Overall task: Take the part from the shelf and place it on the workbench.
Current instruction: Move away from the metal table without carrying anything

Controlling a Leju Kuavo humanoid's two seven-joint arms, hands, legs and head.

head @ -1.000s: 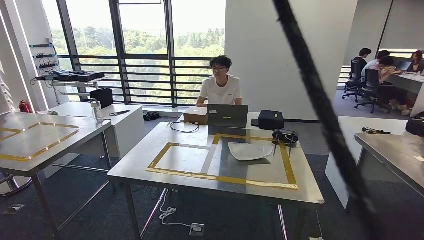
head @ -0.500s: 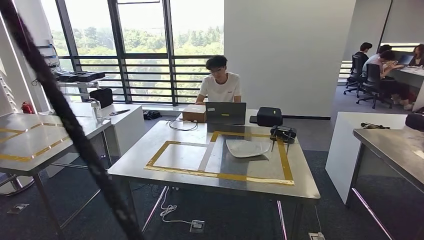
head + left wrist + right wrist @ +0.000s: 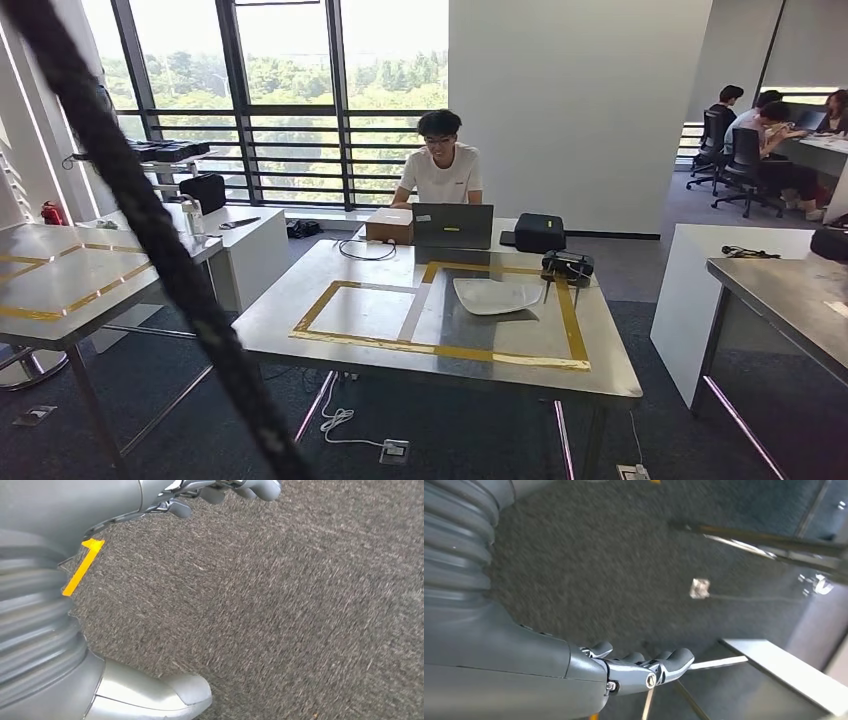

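A white part lies on the taped bench. Left hand and right hand hang over carpet, fingers loosely apart, holding nothing.

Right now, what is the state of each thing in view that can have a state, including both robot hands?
Silver left hand: holds nothing, hangs over the grey carpet.
Silver right hand: holds nothing, fingers loosely curled.
Grey laptop: open, a seated person behind it.
White curved part: lies flat on the workbench, inside the yellow tape.
Steel workbench with yellow tape: standing.
Black case: closed.
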